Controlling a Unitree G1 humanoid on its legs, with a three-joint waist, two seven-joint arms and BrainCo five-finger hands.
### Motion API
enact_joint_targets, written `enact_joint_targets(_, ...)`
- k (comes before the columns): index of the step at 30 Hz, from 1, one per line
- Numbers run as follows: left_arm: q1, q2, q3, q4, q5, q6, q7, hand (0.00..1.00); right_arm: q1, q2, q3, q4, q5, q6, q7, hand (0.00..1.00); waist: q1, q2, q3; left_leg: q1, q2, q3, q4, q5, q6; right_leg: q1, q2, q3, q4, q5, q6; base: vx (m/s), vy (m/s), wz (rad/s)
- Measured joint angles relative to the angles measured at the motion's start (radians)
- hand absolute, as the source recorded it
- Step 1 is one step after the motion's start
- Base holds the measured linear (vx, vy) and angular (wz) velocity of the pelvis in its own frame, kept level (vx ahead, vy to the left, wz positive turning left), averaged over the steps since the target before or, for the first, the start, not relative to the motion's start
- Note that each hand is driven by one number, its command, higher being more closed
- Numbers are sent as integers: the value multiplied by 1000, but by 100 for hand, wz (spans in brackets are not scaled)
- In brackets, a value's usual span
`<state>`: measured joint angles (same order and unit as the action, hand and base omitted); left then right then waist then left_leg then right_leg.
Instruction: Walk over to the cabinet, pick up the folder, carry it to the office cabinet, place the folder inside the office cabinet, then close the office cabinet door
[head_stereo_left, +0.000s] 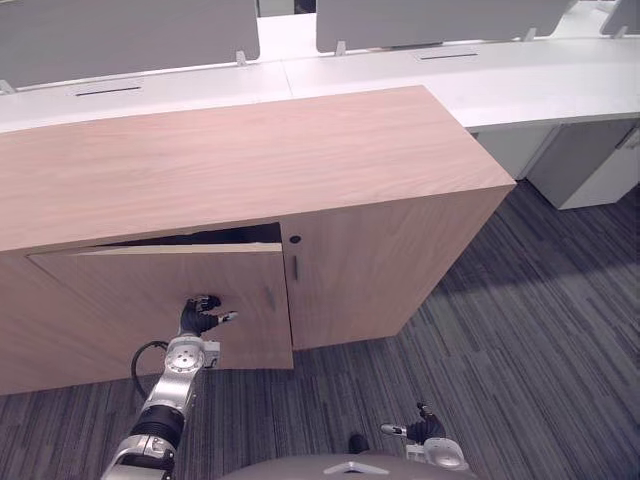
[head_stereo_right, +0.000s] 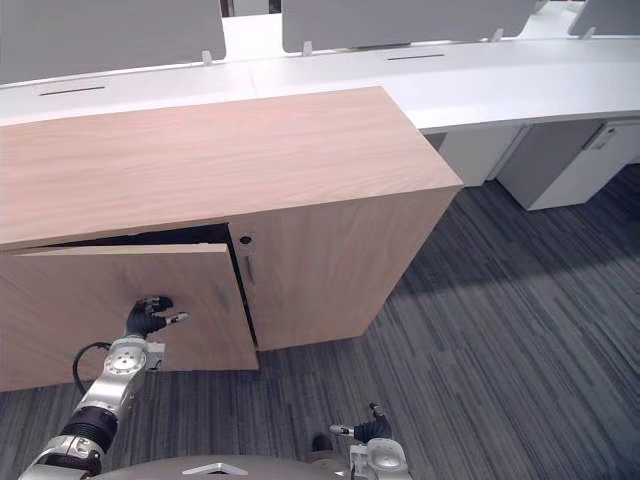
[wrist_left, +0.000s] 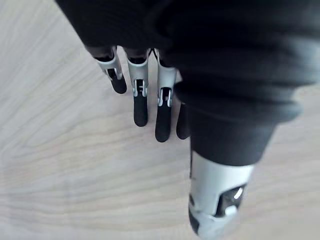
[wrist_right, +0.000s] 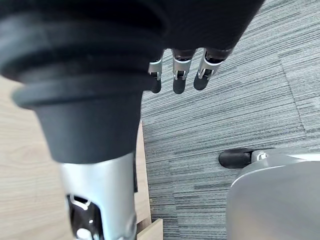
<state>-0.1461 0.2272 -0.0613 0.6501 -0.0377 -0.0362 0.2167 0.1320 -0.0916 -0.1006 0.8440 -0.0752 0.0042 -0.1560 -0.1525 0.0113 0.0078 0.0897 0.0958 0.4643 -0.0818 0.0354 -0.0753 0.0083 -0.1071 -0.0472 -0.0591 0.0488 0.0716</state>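
Looks like the last step: shutting the office cabinet (head_stereo_left: 250, 160) door (head_stereo_left: 120, 290). Stands ajar at lower left of frame, apparently hinged at its left side. Free edge swung out toward the camera, with a dark wedge of gap (head_stereo_left: 215, 237) above the top edge.

Pushes on the door face with the left hand (head_stereo_left: 199, 316), around mid-height on the panel and nearer the free edge than the hinge. Sensible spot: more leverage, less force. Fingers (wrist_left: 140, 107) straight and released, dark tips laid against the wood grain in the left wrist view. No grasp needed for a plain push, hence no reach for the handle.

Parks the right hand (head_stereo_left: 420, 428) low at bottom, right of centre, over the carpet (head_stereo_left: 520, 350). Fingers (wrist_right: 178, 82) relaxed, holding nothing. Probably kept there to stay out of the door's swing.

Folder: in neither hand. Presumably already inside, behind the ajar door, but too dark in the gap to confirm.

Nothing to do on the right-hand door (head_stereo_left: 370, 265): flush with the cabinet front. Ignore the white desk (head_stereo_left: 520, 80) behind, along the top of frame.

Next move, as a guess: steady push until flush with the neighbouring door. Risks: fingertips sliding on the smooth veneer, or the door bouncing back open.
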Motion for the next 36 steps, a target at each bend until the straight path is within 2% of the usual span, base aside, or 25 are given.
enact_joint_targets(3, 2, -2, -1, 0, 0, -1, -3, 0, -3, 0, 1, 10, 1, 0, 0, 0, -8, -5, 4, 18, 2, 3, 0, -4, -5, 14, 2, -1, -7, 0, 0, -6, -27, -8)
enact_joint_targets(5, 14, -6, 1, -3, 0, -7, -5, 0, -16, -1, 2, 22, 3, 0, 0, 0, -3, -6, 4, 21, 9, 1, 1, -14, -12, 9, 8, 5, -10, 2, 0, -94, -50, -16)
enact_joint_targets(8, 40, -28, 3, -13, -1, -11, -12, 0, -26, -1, 11, 37, 10, 0, 0, 0, 12, -23, 15, 15, 9, -13, 1, -16, -10, 1, 11, 15, -21, 18, 6, -99, -47, -10)
enact_joint_targets(11, 106, -51, 19, -60, -1, -15, -30, 0, -29, 1, 19, 37, 11, 0, 0, 0, 18, -43, 26, -13, -2, -95, 22, -18, -4, -11, 5, 21, -27, 26, 16, -91, -33, 7)
enact_joint_targets(13, 140, -53, 22, -93, -1, -16, -43, 0, -42, 1, 17, 39, 11, 0, -1, 0, 40, -55, 48, -54, -3, -199, 107, -50, 1, -14, -5, 31, -27, 32, 23, -92, -9, -3)
enact_joint_targets(15, 181, -66, 27, -93, -1, -17, -51, 0, -56, -7, 11, 40, 11, -1, -3, 0, 65, -41, 68, -68, -3, -267, 165, -95, -2, -17, -8, 54, -28, 45, 31, -117, 25, -34)
enact_joint_targets(20, 296, -96, 58, -65, 1, -17, -81, 0, -68, 2, 18, 43, 11, -1, -3, 0, 92, -28, 73, -34, -14, -261, 164, -143, -13, -17, -9, 97, -29, 55, 29, -94, 33, -34)
enact_joint_targets(25, 296, -122, 63, 133, 16, -15, -99, 0, -64, -14, 15, 81, 21, -2, -3, 0, 92, -17, 66, -24, -12, -292, 159, -147, -16, -11, 4, 96, -29, 54, 22, -17, -13, -7)
enact_joint_targets(27, 297, -136, 97, 250, 44, -13, -100, 0, -67, -19, 12, 101, 21, -2, -3, 0, 98, -14, 61, -13, -8, -302, 146, -146, -17, -7, 13, 96, -28, 53, 15, 37, -5, -3)
enact_joint_targets(31, 298, -134, 151, 310, 46, -9, -99, 0, -73, -25, -1, 129, 20, -1, 0, 0, 115, -10, 60, 2, 2, -304, 146, -142, -20, 4, 25, 93, -26, 56, 20, 56, 3, -2)
enact_joint_targets(36, 295, -131, 194, 357, 52, -5, -98, 0, -89, -29, -1, 160, 19, -1, 2, 0, 120, -8, 59, 17, 0, -313, 133, -137, -7, 17, 24, 68, -22, 54, 21, 23, 15, 3)
